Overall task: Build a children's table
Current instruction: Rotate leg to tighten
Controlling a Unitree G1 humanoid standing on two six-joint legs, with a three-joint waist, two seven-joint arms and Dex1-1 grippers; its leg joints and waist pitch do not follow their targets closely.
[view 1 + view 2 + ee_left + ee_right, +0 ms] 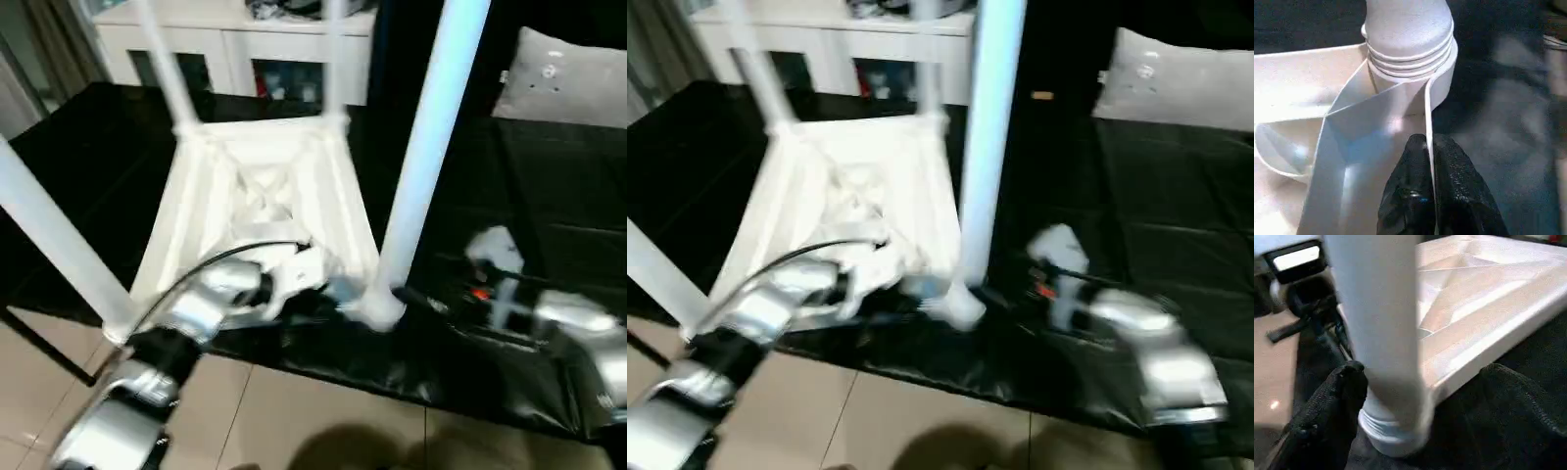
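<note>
Now the left gripper (1429,161) pinches the children's table (265,196) rim while the right gripper (1420,396), jaws wide around the last leg (426,147), should next close again.

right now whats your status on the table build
Left gripper shut on tabletop rim. Right gripper open around near leg, jaws apart. Four legs upright in sockets. Nothing blocking.

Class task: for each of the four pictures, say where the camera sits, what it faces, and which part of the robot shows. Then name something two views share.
Left eye view: on the head, looking down at the upturned table top and its legs; both silver forearms show.
Right eye view: beside it, same scene.
Left wrist view: along the left gripper, pinching the top's rim by a corner socket.
Right wrist view: along the right gripper, its fingers either side of the near leg.
Shared: both wrist views show that leg's ribbed base.
</note>
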